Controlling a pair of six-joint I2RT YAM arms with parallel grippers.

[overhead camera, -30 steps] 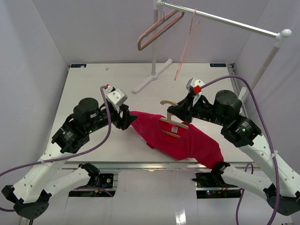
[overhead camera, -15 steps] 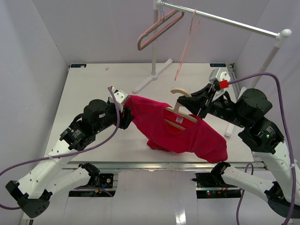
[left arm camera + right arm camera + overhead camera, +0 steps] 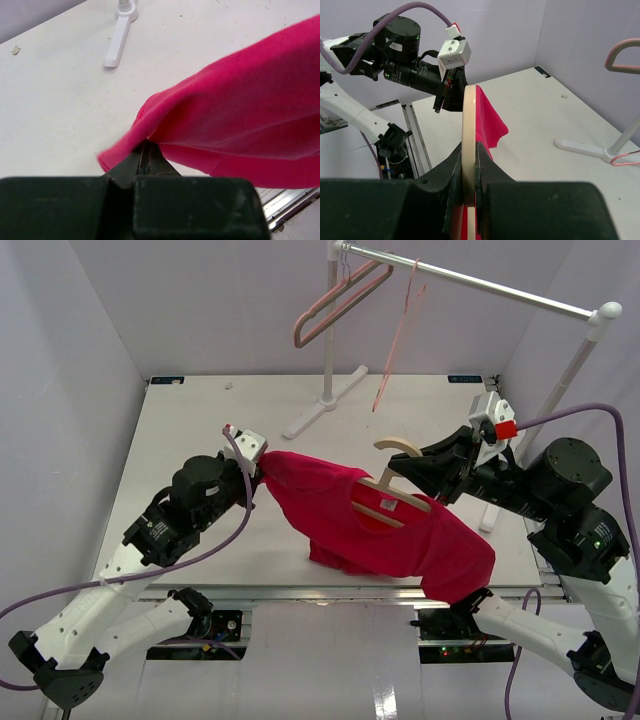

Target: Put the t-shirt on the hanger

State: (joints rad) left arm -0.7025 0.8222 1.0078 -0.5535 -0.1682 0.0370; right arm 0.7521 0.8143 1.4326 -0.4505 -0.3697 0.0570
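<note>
Low in the centre of the overhead view, the small bright red cloth t-shirt [image 3: 400, 540] is draped over the light tan wooden hanger [image 3: 392, 492], above the white desk [image 3: 190, 410]. Left of centre, the left pincer [image 3: 145, 154] is pressed together on the shirt's edge. Right of centre, the right pincer [image 3: 468, 155] pinches the hanger's hook. Along the top, a white rail [image 3: 480, 285] carries a thick pinkish-brown hanger [image 3: 340, 302] and a thin pink wire hanger [image 3: 398, 340].

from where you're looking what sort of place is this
Likely a robot lab test cell, not a home: a white table boxed in by bare pale walls, a left arm and right arm mounted at its edge, a clothes rail.
</note>
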